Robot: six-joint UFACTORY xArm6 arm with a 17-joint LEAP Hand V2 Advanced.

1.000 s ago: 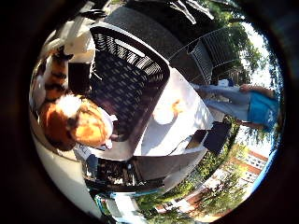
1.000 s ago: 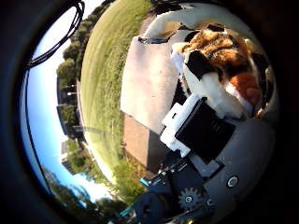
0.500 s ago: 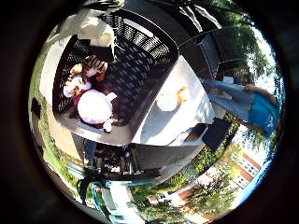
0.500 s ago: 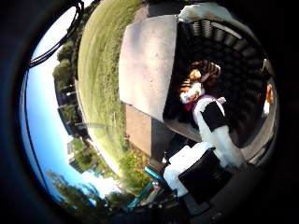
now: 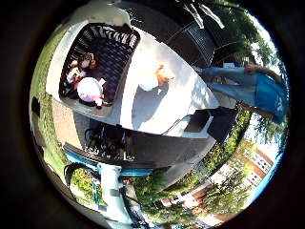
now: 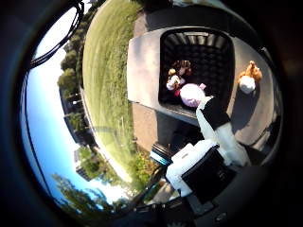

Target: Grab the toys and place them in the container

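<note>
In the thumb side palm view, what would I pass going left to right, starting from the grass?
Grass → bare end of the grey table → black basket, holding a brown plush toy and then a pink one → orange and white plush toy out on the table.

Grey table (image 6: 144,61), black basket (image 6: 196,45) (toys inside), plush toy (image 6: 248,80)
</note>
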